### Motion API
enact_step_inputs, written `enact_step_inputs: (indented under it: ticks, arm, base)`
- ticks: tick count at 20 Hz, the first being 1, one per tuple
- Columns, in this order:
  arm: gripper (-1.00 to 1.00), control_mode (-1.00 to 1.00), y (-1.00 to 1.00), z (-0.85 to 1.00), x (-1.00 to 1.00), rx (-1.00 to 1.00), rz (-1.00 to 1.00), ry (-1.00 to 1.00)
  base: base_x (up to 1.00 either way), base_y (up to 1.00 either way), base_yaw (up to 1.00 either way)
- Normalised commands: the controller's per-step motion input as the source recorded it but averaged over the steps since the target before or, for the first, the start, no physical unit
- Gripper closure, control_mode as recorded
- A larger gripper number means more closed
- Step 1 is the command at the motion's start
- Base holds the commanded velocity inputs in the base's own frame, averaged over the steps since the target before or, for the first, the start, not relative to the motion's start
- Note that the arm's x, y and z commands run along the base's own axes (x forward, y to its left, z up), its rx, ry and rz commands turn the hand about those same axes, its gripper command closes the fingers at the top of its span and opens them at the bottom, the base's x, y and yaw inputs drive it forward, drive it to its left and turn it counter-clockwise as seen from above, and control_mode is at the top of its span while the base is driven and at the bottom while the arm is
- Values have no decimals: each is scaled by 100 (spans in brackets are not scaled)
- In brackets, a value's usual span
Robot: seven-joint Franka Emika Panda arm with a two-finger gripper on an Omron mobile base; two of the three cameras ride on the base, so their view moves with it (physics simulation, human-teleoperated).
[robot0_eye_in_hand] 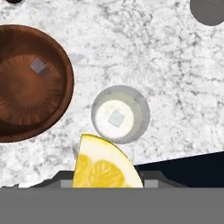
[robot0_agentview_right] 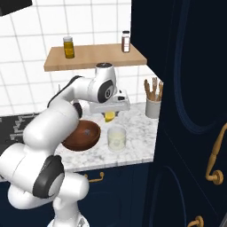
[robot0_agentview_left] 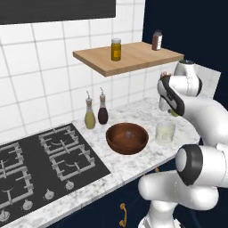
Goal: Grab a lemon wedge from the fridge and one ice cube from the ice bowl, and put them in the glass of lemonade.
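In the hand view the gripper (robot0_eye_in_hand: 107, 186) pinches the lemon wedge (robot0_eye_in_hand: 106, 164) at the bottom centre. Just above it in the frame stands the glass of lemonade (robot0_eye_in_hand: 120, 114), on the marble counter (robot0_eye_in_hand: 175, 87). At the left edge sits the ice bowl (robot0_eye_in_hand: 30, 83), with an ice cube (robot0_eye_in_hand: 39, 66) inside.

One lemon wedge (robot0_eye_in_hand: 105, 164) is being shown, along with one glass of lemonade (robot0_agentview_left: 165, 132) and one ice bowl (robot0_agentview_left: 127, 138). Two ice cubes are being counted: one ice cube (robot0_eye_in_hand: 38, 66) in the bowl and a second cube (robot0_eye_in_hand: 117, 118) inside the glass. Two slim bottles (robot0_agentview_left: 90, 114) are being seen by the wall, two jars (robot0_agentview_left: 116, 49) on one wooden shelf (robot0_agentview_left: 133, 60), and one grey utensil holder (robot0_agentview_right: 153, 107).
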Motion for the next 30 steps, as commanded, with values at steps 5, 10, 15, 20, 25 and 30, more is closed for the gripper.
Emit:
enact_step_inputs:
  ticks: [5, 10, 15, 20, 25, 30]
  arm:
    - [100, -100, -1, 3, 46, 0, 2, 0]
    - [100, -100, -8, -8, 27, 0, 0, -1]
    - [100, -100, 0, -50, -2, 0, 0, -1]
    - [100, -100, 0, -27, 7, 0, 0, -3]
    - [100, -100, 0, -13, 10, 0, 0, -1]
    - [100, -100, 0, 0, 21, 0, 0, 0]
  base:
    - [0, 0, 0]
    - [0, 0, 0]
    - [0, 0, 0]
    - [0, 0, 0]
    - [0, 0, 0]
    - [0, 0, 0]
